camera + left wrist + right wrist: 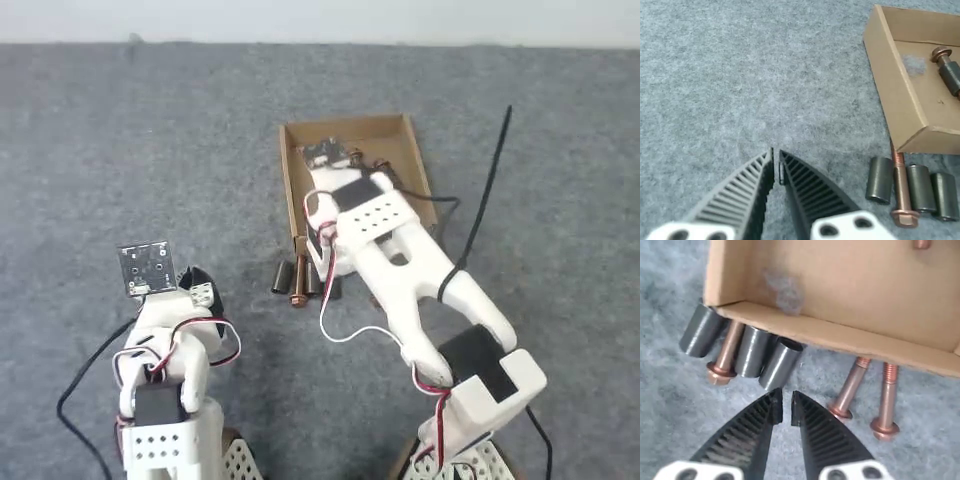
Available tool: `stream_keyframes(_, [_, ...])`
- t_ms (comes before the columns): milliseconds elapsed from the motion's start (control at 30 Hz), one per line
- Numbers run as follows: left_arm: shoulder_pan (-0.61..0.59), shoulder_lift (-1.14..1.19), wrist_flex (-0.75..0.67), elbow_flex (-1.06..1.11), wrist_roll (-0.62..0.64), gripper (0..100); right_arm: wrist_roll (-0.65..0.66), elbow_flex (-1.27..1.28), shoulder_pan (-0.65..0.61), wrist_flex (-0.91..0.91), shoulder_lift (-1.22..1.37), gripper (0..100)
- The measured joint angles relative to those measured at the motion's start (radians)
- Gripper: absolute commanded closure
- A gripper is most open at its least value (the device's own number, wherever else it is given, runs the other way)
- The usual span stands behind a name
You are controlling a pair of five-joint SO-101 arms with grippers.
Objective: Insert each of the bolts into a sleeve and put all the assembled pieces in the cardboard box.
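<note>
Three dark sleeves (752,351) and a copper bolt (725,357) lie side by side on the carpet against the cardboard box's near wall (840,335). Two more bolts (847,390) lie beside them. My right gripper (784,402) hovers just short of the nearest sleeve (781,362), shut and holding nothing. Inside the box (900,100) rests a bolt with a sleeve on it (947,70). My left gripper (776,154) is shut over bare carpet, well to the left of the sleeves (879,179). From above, the left gripper (198,285) sits low at the left and the right arm (375,215) covers part of the box (293,190).
Grey carpet covers the whole table. The right arm's black cable (490,190) trails past the box on the right. Red and white wires (335,325) loop beneath that arm, close to the loose parts (298,280).
</note>
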Motion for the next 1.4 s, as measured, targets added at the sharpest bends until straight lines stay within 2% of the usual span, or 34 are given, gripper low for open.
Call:
stream_keyframes(100, [0.0,0.0,0.0,0.0,0.0,99,0.0,0.072,-0.003,-0.06,0.0,83.5])
stream_keyframes(167, [0.0,0.0,0.0,0.0,0.0,99,0.0,0.092,-0.017,-0.08,0.0,82.2])
stream_keyframes(400, [0.0,0.0,0.0,0.0,0.0,99,0.0,0.1,-0.086,-0.132,0.0,88.0])
stream_keyframes(667, [0.0,0.0,0.0,0.0,0.0,99,0.0,0.106,-0.084,-0.244,0.054,89.7])
stream_keyframes(1400, [0.0,0.0,0.0,0.0,0.0,99,0.0,0.155,-0.087,-0.229,0.005,89.6])
